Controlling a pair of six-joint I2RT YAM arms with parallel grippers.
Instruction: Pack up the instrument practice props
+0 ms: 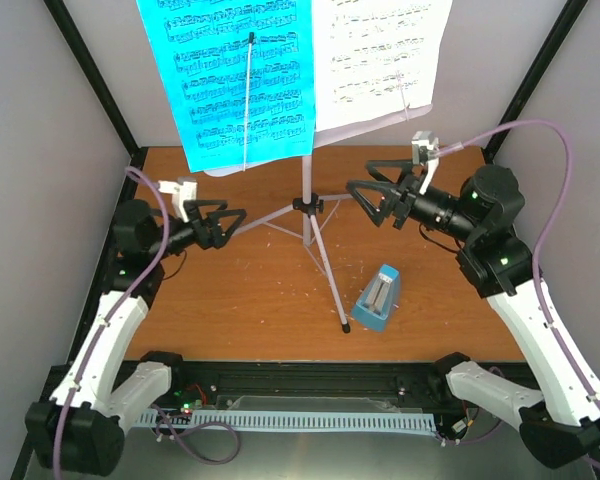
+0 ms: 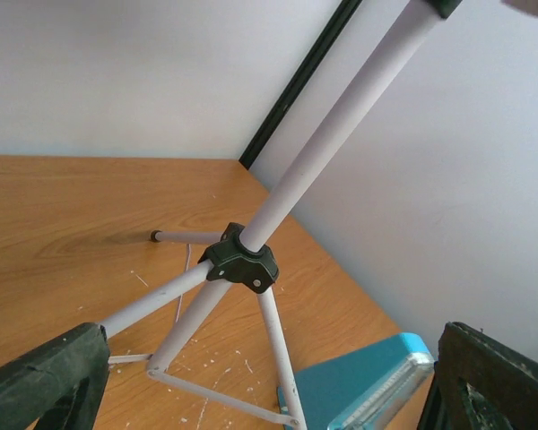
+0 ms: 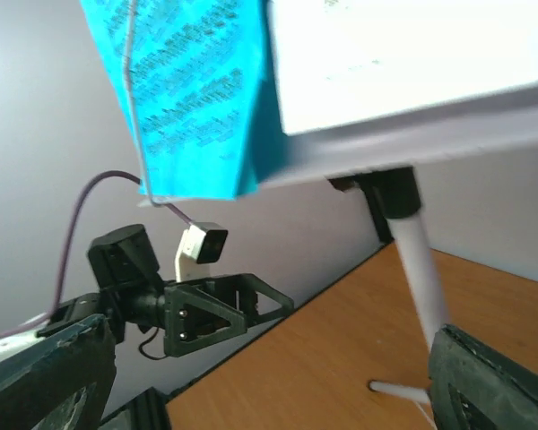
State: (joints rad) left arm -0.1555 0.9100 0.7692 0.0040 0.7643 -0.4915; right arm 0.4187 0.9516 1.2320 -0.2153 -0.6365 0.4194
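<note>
My left gripper [image 1: 236, 224] and right gripper [image 1: 364, 203] both gape wide, empty, flanking the pole of the music stand [image 1: 307, 180] without touching it. The sheets [image 1: 235, 80] sit on its desk above; the metronome [image 1: 380, 297] stands beside a tripod leg.

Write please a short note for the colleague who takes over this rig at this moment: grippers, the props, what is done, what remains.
Left gripper: open, empty, hovering left of the tripod.
Right gripper: open, empty, hovering right of the pole.
Music stand: upright at the middle of the table, legs spread.
Blue sheet and white sheet: side by side on the stand.
Metronome: on the table, beside the near tripod leg.
Done: nothing packed.
Left: remove sheets, fold stand, stow all. No box in view.
</note>
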